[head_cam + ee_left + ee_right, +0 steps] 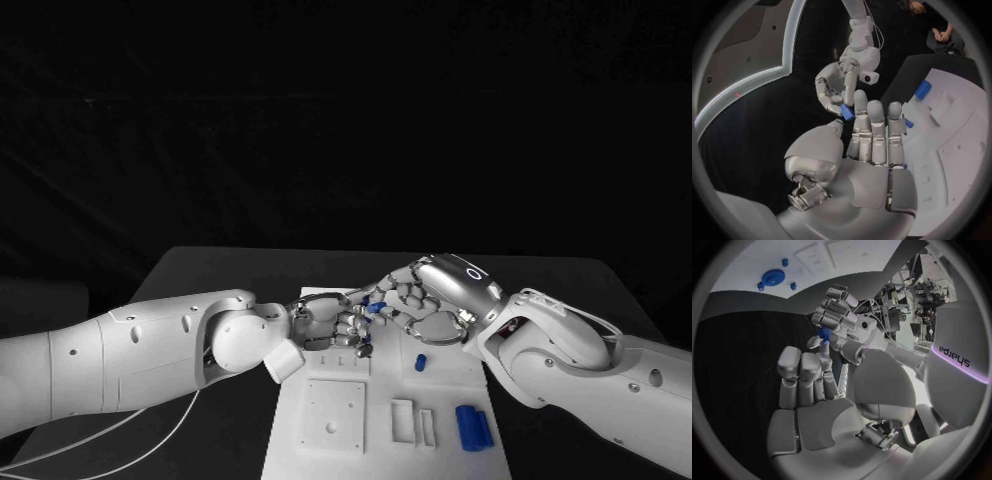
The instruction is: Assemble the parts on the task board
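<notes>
Black bench (216, 265), white task board (339, 450) running from mid-bench to the near edge. Left robot hand (329, 325) and right robot hand (421, 305) raised over the board's far end, fingertips almost meeting.

Small blue part (375, 308) between the two hands: in the left wrist view pinched in the right robot hand's fingertips (831, 102), part at (847, 111); in the right wrist view sitting at the left robot hand's fingers (831, 315), part at (824, 334). Can't tell whether the left robot hand is clamped on it too or just touching; its fingers extended, close together.

On the board: large blue cylinder part (472, 427) lying near the right edge, toward the near end. Small blue peg part (420, 362) farther up, right of the board's middle, under the right hand. Round blue part (773, 277) with small blue pieces round it, seen in the right wrist view; board corner not clear.
</notes>
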Controlling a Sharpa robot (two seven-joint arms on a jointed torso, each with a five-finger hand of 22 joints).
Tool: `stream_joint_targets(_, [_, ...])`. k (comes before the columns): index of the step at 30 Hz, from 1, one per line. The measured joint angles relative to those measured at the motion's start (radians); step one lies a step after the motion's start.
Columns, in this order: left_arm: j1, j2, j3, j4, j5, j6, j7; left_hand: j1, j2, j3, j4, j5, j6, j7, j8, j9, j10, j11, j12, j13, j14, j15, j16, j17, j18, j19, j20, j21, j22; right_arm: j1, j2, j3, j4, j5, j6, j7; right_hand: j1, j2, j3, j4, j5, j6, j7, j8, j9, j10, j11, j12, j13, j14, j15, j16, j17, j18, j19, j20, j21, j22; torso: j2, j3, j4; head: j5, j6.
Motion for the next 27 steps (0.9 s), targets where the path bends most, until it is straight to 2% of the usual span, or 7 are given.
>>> stream_joint_targets(13, [-0.001,-0.002,-0.001,-0.008,0.015,0.015,0.019,0.061,0.006,-0.038,-0.001,0.0,0.0,0.0,-0.017,0.031,0.0,0.0,-0.001,0.013,-0.003,-0.003,0.0,-0.009,0.0,-0.006,0.002,0.004,-0.002,0.001,0.001,0.002,-0.008,-0.001,-0.001,0.001,0.0,0.0,0.0,0.0,0.0,0.0,0.0,0.0,0.0,0.0,0.0,0.0,0.0,0.0,0.0,0.0,0.0,0.0,0.001,0.002,0.0,0.0,0.0,0.0007,0.0,0.0,-0.004])
stream_joint_targets(19, [-0.001,-0.004,-0.001,-0.009,0.017,0.018,0.021,0.12,0.01,-0.061,-0.008,0.004,0.0,0.0,-0.029,0.05,0.0,0.0,-0.005,0.021,-0.009,-0.001,0.004,-0.014,0.0,-0.014,0.003,0.004,-0.005,0.001,-0.001,0.002,-0.007,-0.001,-0.001,0.002,0.0,0.0,0.0,0.0,0.0,0.0,0.0,0.002,0.0,0.0,0.0,0.0,0.0,0.0,0.0,0.0,0.001,0.0,0.002,0.002,0.0,0.0,0.0,0.0006,0.0001,0.0,-0.005])
stream_joint_targets(20, [-0.001,-0.004,-0.001,-0.01,0.017,0.019,0.021,0.136,0.01,-0.061,-0.008,0.035,0.0,0.0,-0.032,0.054,0.0,0.0,-0.009,0.023,-0.011,-0.003,0.004,-0.015,0.0,-0.014,0.003,0.004,-0.007,0.001,-0.001,0.002,-0.007,-0.001,-0.001,0.002,0.0,0.0,0.0,0.0,0.0,0.0,0.0,0.002,0.0,0.0,0.0,0.0,0.001,0.0,0.0,0.0,0.001,0.0,0.001,0.002,0.0,0.0,0.0,0.0004,0.0,0.0,-0.005])
stream_joint_targets(22, [-0.001,-0.004,-0.001,-0.012,0.017,0.019,0.022,0.152,0.006,-0.065,-0.012,0.066,0.0,0.0,-0.035,0.059,0.0,0.0,-0.011,0.025,-0.011,-0.003,0.004,-0.016,0.0,-0.014,0.003,0.004,-0.007,0.001,-0.001,0.002,-0.007,-0.001,-0.001,0.002,0.0,0.0,0.0,0.0,0.0,0.0,0.0,0.002,0.0,0.0,0.0,0.0,0.001,0.0,0.0,0.0,0.001,0.0,0.002,0.002,0.0,0.0,0.0,0.0001,0.0,-0.001,-0.005])
stream_joint_targets(25, [-0.001,-0.005,-0.001,-0.014,0.017,0.021,0.022,0.173,-0.003,-0.075,-0.016,0.078,0.0,0.0,-0.04,0.068,0.0,0.0,-0.011,0.029,-0.015,0.0,0.004,-0.018,0.0,-0.018,0.007,0.004,-0.009,0.001,0.0,0.002,-0.007,-0.001,-0.001,0.003,0.0,0.0,0.0,0.0,0.0,0.0,0.0,0.002,0.0,0.0,0.0,0.0,0.001,0.0,0.0,0.0,0.001,0.0,0.002,0.002,0.0,0.0,0.0,0.0,0.0004,-0.001,-0.005])
stream_joint_targets(27, [-0.001,-0.005,-0.001,-0.015,0.017,0.022,0.022,0.201,-0.008,-0.082,-0.024,0.098,0.0,0.0,-0.041,0.075,-0.007,0.0,-0.011,0.033,-0.016,-0.001,0.004,-0.02,0.0,-0.022,0.003,0.004,-0.011,0.001,0.0,0.001,-0.007,-0.001,-0.001,0.003,0.0,0.0,0.0,0.0,0.0,0.0,0.0,0.002,0.0,0.0,0.0,0.0,0.001,0.0,0.0,0.0,0.001,0.0,0.002,0.002,0.0,0.0,0.0,0.0,0.0005,-0.001,-0.005])
